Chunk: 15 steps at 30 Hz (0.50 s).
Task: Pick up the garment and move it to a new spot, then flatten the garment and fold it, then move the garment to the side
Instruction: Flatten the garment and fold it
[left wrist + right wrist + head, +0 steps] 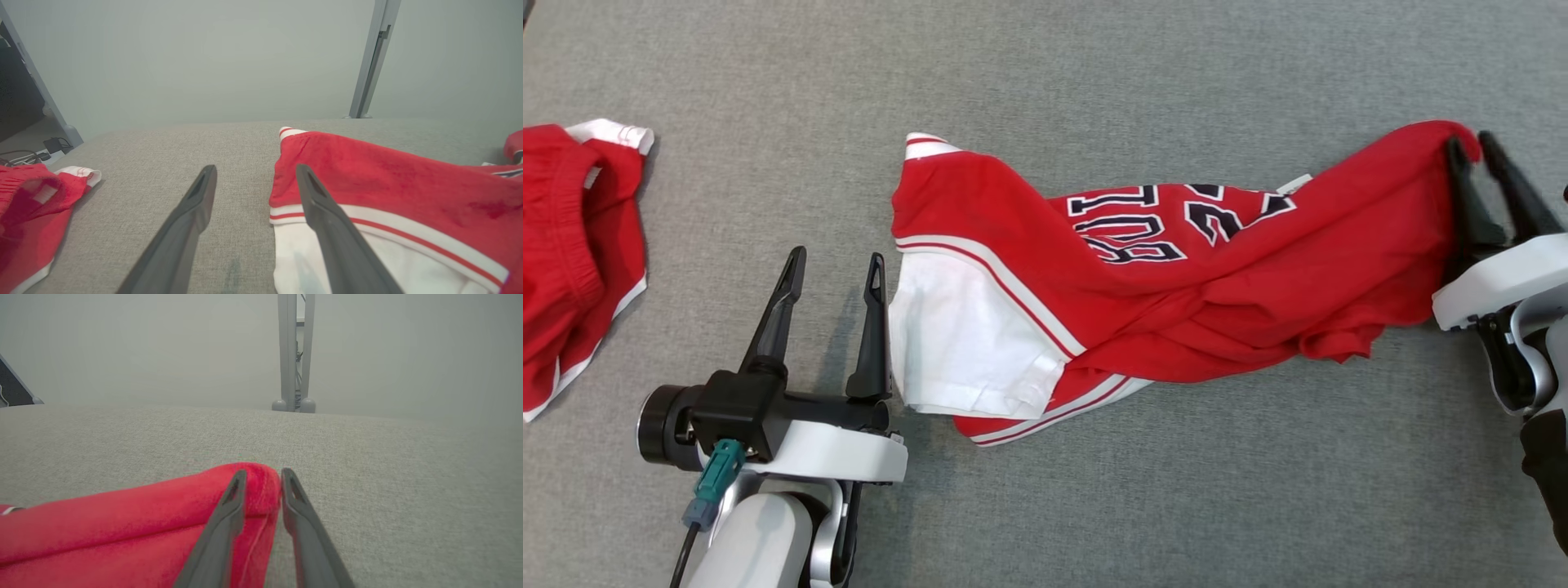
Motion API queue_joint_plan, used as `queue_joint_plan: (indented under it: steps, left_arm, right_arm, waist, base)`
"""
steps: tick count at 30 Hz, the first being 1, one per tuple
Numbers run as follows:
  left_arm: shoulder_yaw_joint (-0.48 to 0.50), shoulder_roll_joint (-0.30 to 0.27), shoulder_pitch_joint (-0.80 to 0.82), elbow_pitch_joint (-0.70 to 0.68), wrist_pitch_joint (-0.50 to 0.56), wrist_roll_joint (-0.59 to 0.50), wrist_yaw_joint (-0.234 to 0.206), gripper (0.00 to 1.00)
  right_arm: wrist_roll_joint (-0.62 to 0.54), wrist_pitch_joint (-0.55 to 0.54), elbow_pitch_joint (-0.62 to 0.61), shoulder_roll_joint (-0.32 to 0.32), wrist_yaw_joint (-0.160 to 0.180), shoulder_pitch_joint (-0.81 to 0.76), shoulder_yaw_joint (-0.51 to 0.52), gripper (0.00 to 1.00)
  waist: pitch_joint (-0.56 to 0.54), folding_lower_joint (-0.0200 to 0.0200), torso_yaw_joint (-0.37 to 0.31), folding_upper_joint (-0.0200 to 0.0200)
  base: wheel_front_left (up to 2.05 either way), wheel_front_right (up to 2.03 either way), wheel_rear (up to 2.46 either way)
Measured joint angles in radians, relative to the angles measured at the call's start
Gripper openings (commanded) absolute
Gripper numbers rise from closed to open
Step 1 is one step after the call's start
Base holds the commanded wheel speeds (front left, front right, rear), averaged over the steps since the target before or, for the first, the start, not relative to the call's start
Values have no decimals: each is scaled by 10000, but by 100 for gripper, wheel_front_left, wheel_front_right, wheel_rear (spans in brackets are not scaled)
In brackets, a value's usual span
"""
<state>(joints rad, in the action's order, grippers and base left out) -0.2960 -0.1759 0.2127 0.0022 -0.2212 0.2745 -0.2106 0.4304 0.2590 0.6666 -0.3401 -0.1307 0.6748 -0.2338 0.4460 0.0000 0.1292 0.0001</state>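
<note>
Two grippers, two red garments, one grey woven surface (1094,506) beneath all.

Nearest, at the left: left gripper (836,257), fingers (196,204) spread wide, bare grey weave between them. Released, just beside the garment's left edge.

Next, across the middle, running left to right: the garment (1176,278), a red jersey, crumpled and twisted rather than flat. At its left end a white panel (964,343), bordered by white-and-red stripes. In the middle, dark lettering (1143,224) outlined in white, turned sideways from the robot's side and partly swallowed by folds. Beside that, a small white tag (1294,184). Toward the right, narrows into a bunched red fold, drawn up to a peak at the far right.

There: right gripper (1470,140), fingers (229,510) nearly together, that red fold sitting between them — whether pinched or lying loose cannot be told.

At the far left, well apart from the jersey: second garment (572,245), red with white trim and a gathered waistband, heaped, partly cut off by the view's edge.

Farthest: a pale wall, with one grey post (294,351) standing past the surface's far edge.
</note>
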Motion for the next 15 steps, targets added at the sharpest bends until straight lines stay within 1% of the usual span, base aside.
queue_joint_plan:
  steps: [1,2,4,9,15]
  left_arm:
    - [12,2,0,44,-8,15,-2,100]
    - [48,-10,0,79,-58,17,-2,100]
    - [100,-36,-4,121,-82,52,-6,100]
    - [268,-159,-290,159,-125,150,-86,100]
    - [474,-311,-914,-73,-117,267,-282,100]
  right_arm:
    - [35,2,-88,17,0,-9,8,100]
    - [42,19,-591,33,0,-104,201,100]
    - [61,29,-1189,94,0,-425,546,100]
    - [-186,42,-2589,462,2,-1919,1337,100]
    - [-640,54,-4042,966,0,-3658,1866,100]
  waist:
    - [-16,0,-51,0]
    - [-66,0,-156,0]
    - [-141,0,-261,0]
    - [-569,0,-510,-1]
    - [-1153,0,-799,0]
  base:
    - [0,0,0]
    - [0,0,0]
    - [0,0,0]
    - [0,0,0]
    - [0,0,0]
